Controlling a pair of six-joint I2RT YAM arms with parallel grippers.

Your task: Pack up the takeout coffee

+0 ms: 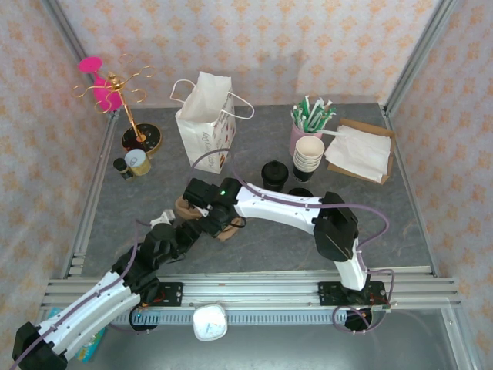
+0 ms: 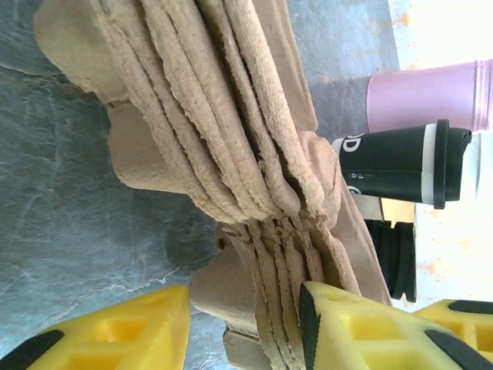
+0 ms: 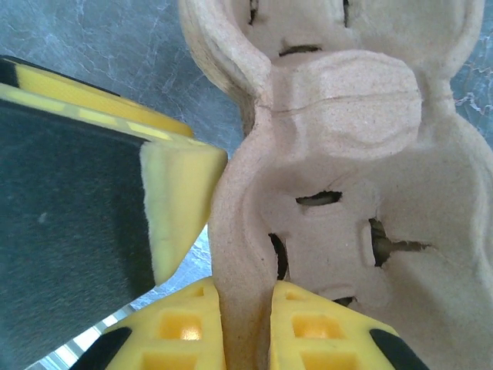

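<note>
Here the takeout coffee stands upright, beyond and to the right of both grippers and nearer the right arm. The right gripper is clenched on a pulp cup carrier, while the left gripper straddles the carrier stack, spread, with one finger touching. The left wrist view gives the coffee's lidded side past the stack; the right wrist view gives the pinch on the carrier wall.

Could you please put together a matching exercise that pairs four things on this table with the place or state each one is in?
Things:
1. white paper bag
2. takeout coffee
3. cup carriers
4. pink cup

Descriptions:
A. holds green-and-white sticks
B. pinched by the right hand
C. black, lidded, on the table right of the bag
D. upright at the back, handles up

Pairs: 1-D, 2-C, 3-B, 4-A
</note>
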